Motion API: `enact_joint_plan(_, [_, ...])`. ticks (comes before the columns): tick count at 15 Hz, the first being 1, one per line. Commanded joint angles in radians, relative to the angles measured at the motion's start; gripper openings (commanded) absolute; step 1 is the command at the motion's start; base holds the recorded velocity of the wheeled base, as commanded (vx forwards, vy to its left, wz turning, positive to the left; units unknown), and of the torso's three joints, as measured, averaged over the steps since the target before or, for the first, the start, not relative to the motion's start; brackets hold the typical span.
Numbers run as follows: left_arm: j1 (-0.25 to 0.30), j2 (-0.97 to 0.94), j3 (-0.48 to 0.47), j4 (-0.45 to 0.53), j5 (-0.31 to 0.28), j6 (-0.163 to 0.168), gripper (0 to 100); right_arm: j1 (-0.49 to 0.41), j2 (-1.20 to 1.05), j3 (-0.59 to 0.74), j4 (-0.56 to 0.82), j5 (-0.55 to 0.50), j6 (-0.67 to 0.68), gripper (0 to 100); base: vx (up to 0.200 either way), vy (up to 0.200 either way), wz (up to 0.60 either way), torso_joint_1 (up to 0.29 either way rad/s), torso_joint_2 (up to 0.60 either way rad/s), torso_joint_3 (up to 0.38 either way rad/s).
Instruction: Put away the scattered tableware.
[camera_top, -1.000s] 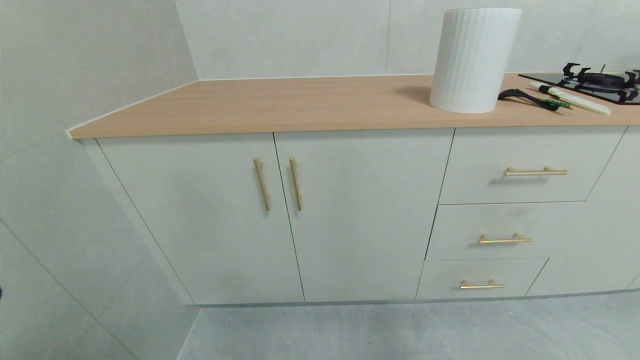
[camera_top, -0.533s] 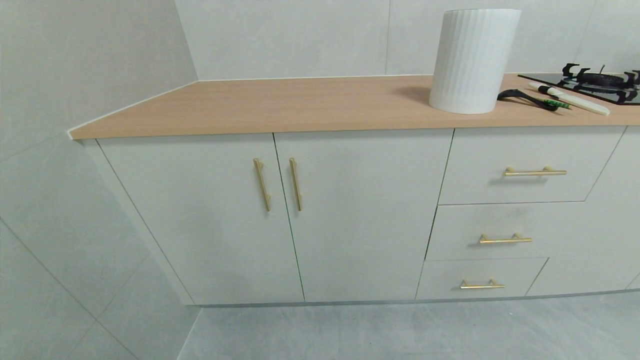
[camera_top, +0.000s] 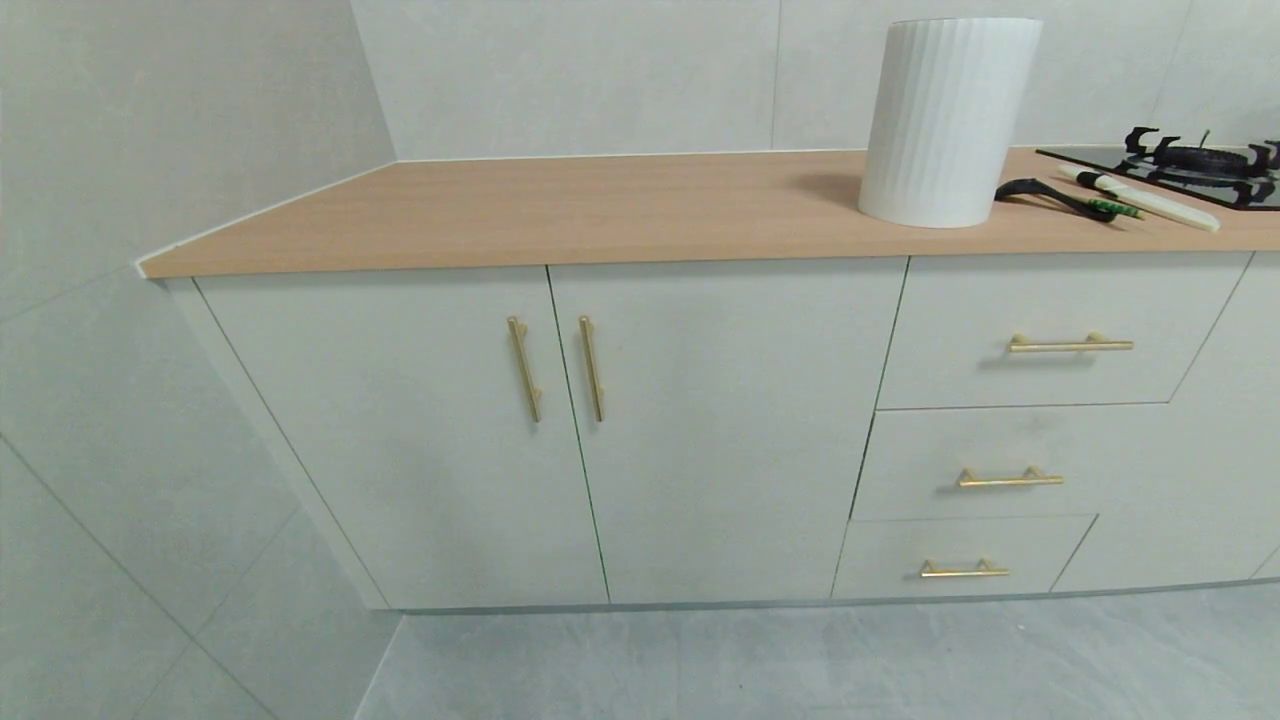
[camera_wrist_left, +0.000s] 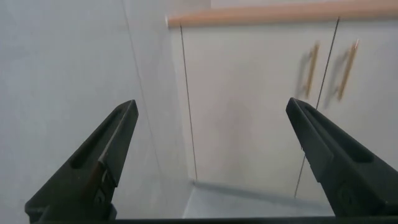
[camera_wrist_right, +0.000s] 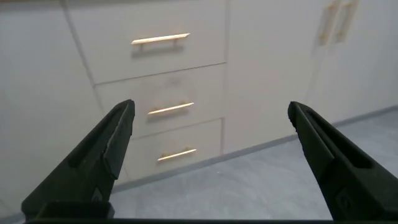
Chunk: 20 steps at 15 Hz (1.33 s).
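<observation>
Wood tabletop (camera_top: 560, 205) holds black utensil (camera_top: 1025, 187) and white utensil (camera_top: 1160, 203), far right, unstowed. The left hand (camera_wrist_left: 211, 104) and right hand (camera_wrist_right: 211, 104) are spread.

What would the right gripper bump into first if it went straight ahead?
Probably the front of the middle drawer. The open right gripper aims at it with nothing between, though depth is hard to judge.

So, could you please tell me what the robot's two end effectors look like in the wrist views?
The left end effector and the right end effector look alike. Each has two matte black fingers, shaped as long flat wedges that taper to blunt tips, with a shallow recessed slot along the side.
</observation>
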<state>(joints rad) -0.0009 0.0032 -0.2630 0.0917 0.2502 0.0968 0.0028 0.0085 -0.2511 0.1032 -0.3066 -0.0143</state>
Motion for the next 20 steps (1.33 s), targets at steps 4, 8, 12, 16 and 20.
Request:
enact_joint_plan(4, [0.001,-0.003,0.263,-0.138,-0.163,-0.009,100,-0.003,-0.009,0.251,-0.206,0.276,0.005,100,0.0,0.0,0.0,0.0,0.0,0.0])
enact_joint_plan(8, [0.001,-0.003,0.263,-0.087,-0.232,-0.035,100,-0.003,-0.009,0.25,-0.1,0.313,0.004,100,0.0,0.0,0.0,0.0,0.0,0.0])
enact_joint_plan(12, [0.001,-0.003,0.263,-0.089,-0.238,-0.068,100,-0.003,-0.009,0.251,-0.103,0.319,0.005,100,0.0,0.0,0.0,0.0,0.0,0.0])
enact_joint_plan(16, [0.001,-0.003,0.263,-0.087,-0.249,-0.062,100,-0.003,-0.009,0.251,-0.103,0.325,0.005,100,0.0,0.0,0.0,0.0,0.0,0.0])
enact_joint_plan(20, [0.001,-0.003,0.263,-0.089,-0.247,-0.095,100,0.0,-0.009,0.251,-0.103,0.333,0.004,100,0.0,0.0,0.0,0.0,0.0,0.0])
